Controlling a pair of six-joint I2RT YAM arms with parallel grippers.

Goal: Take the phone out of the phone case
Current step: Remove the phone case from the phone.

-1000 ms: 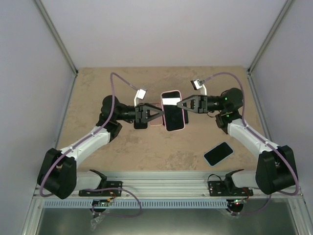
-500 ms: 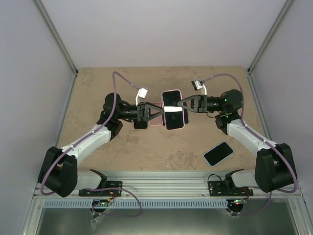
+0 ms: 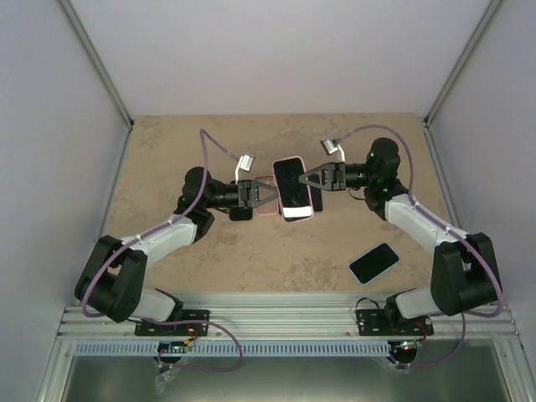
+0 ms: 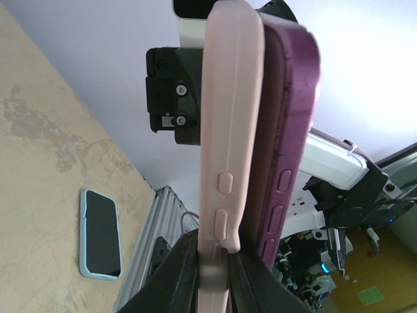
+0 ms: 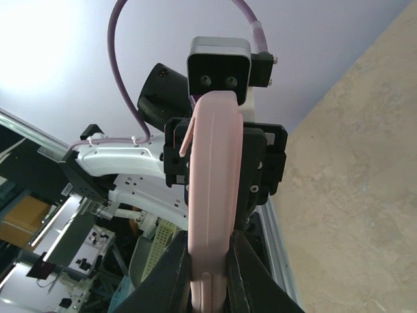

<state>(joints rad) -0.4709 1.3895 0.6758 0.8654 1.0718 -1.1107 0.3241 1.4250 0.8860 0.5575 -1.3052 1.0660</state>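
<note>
Beige, stone-patterned counter (image 3: 167,159) enclosed by pale grey walls (image 3: 276,59). The phone (image 3: 293,186), in its pink phone case (image 5: 212,182), is held above mid-counter, with left fingers (image 4: 186,274) and right fingers (image 5: 172,274) each clamped on the case's edge. A second phone (image 3: 373,262) lies flat, near right.
</note>
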